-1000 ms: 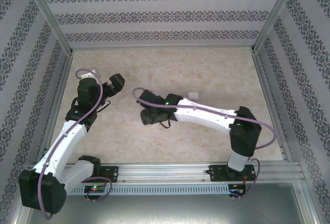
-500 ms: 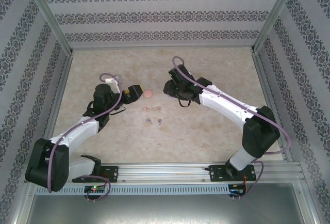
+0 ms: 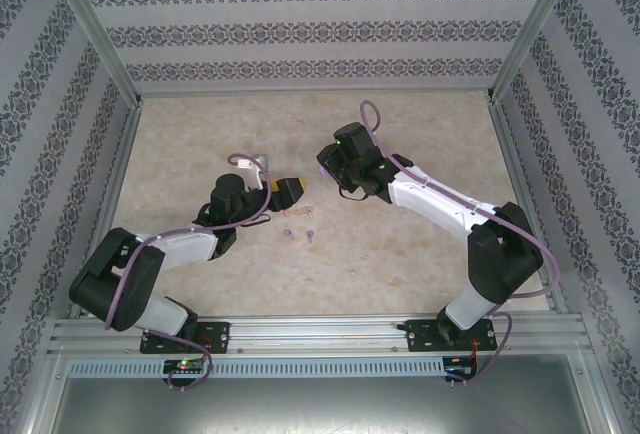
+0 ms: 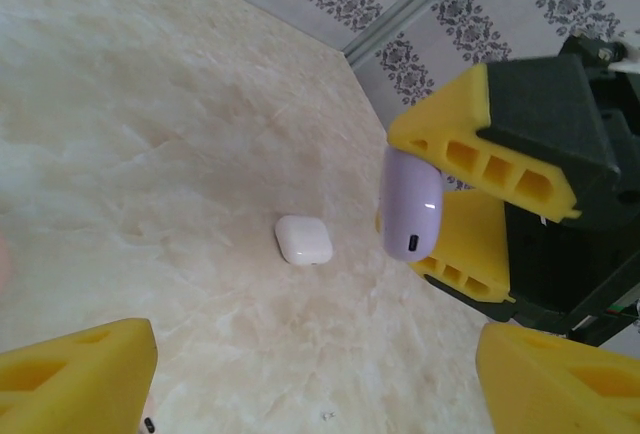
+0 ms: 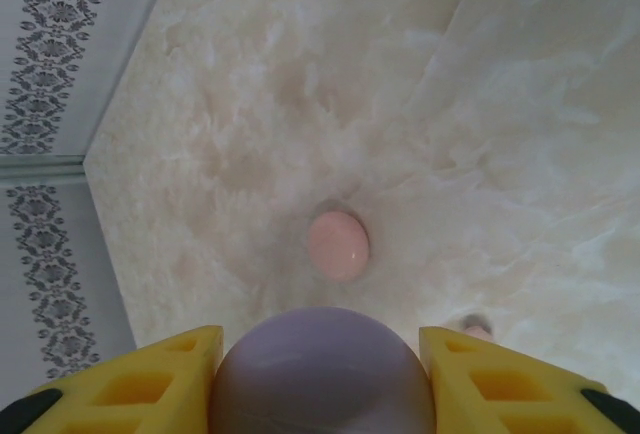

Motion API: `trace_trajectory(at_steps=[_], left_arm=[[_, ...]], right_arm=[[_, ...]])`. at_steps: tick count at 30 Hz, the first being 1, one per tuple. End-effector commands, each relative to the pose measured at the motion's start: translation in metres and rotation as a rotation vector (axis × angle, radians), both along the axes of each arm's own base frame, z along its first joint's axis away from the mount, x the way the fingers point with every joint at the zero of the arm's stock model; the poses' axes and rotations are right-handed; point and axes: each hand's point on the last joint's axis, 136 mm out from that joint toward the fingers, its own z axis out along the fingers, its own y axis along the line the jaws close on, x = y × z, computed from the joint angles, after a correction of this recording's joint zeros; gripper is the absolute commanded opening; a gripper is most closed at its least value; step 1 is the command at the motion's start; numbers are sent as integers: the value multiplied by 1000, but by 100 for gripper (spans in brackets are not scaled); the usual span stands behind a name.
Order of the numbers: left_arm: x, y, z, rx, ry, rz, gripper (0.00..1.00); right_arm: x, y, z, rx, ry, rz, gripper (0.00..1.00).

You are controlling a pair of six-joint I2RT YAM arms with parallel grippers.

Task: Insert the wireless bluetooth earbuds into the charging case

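Observation:
My right gripper (image 5: 322, 354) is shut on a purple charging case (image 5: 320, 374) and holds it above the table; in the left wrist view that case (image 4: 410, 204) hangs between the right gripper's yellow fingers (image 4: 470, 144). A pink case (image 5: 338, 244) lies on the table below it, with a pinkish earbud (image 5: 478, 327) nearby. A white case (image 4: 303, 239) lies flat further off. My left gripper (image 4: 315, 384) is open with only bare table between its fingers. From above, the left gripper (image 3: 295, 187) faces the right gripper (image 3: 338, 164), and two purple earbuds (image 3: 288, 234) (image 3: 310, 236) lie just in front.
The marble-patterned table (image 3: 420, 124) is fenced by patterned walls (image 3: 320, 34) and metal corner posts (image 3: 100, 44). Both arms reach into the middle from the near rail (image 3: 320, 332). A tiny dark speck (image 4: 327, 415) lies near the left fingers.
My left arm has stretched right toward the table's middle, over where the pink case showed, and its jaws have narrowed a little. The right arm swung from the near middle to the far middle.

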Motion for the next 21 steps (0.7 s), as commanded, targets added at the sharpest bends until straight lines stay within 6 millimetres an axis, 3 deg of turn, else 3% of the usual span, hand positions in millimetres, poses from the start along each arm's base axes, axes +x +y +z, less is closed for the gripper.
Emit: trace_trajectory(at_steps=[1, 6, 14, 21], left_arm=[[8, -14, 28, -60, -105, -27, 83], [14, -20, 25, -71, -113, -34, 78], [21, -25, 23, -86, -118, -39, 63], [24, -26, 21, -98, -119, -36, 60]], right_arm=[[3, 16, 0, 70, 21, -19, 35], [1, 27, 1, 88, 22, -7, 35], [-2, 39, 5, 112, 18, 3, 34], [-3, 46, 7, 130, 17, 7, 34]])
